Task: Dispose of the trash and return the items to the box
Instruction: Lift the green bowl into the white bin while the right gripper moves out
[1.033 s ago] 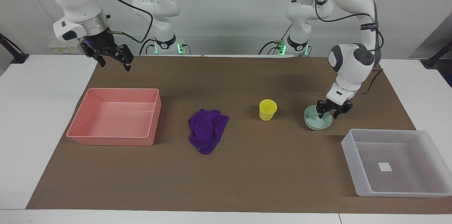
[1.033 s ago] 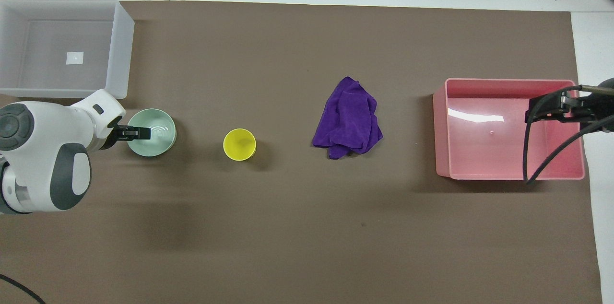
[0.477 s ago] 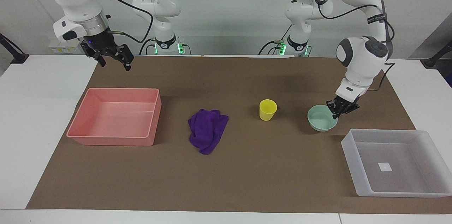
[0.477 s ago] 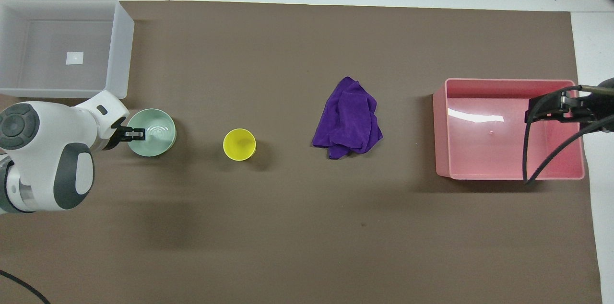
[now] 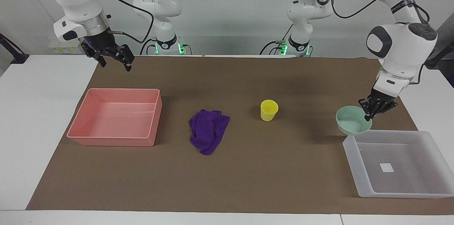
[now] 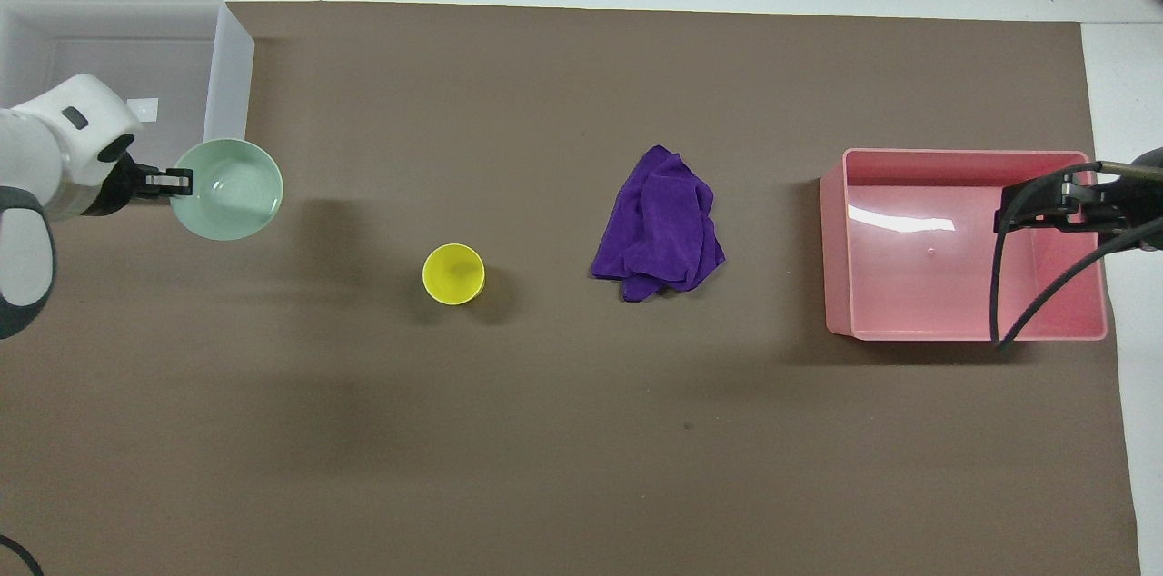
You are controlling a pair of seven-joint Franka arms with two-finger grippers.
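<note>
Item one: my left gripper (image 5: 367, 114), fingers clamped on the rim of the mint-green bowl (image 5: 353, 121). I had the bowl in the air, over the brown mat (image 5: 227, 168) at the near corner of the translucent box (image 5: 361, 186), toward the left arm's end of the table (image 5: 35, 129). In the overhead view the bowl overlapped that corner of the box.

Item two: the box, on the table, farther from the robots than every other task item. A small white label (image 5: 386, 167) lay on its floor.

Item three: the yellow cup (image 5: 269, 110), upright on the mat, between the bowl and the purple rag (image 5: 208, 130), apart from both.

Item four: the purple rag, crumpled on the mat around the middle, between the cup and the pink tray (image 5: 115, 141).

Item five: the pink tray, toward the right arm's end of the table.

Item six: my right gripper (image 5: 112, 61), fingers apart and holding nothing, waiting in the air over the tray's end of the mat.
</note>
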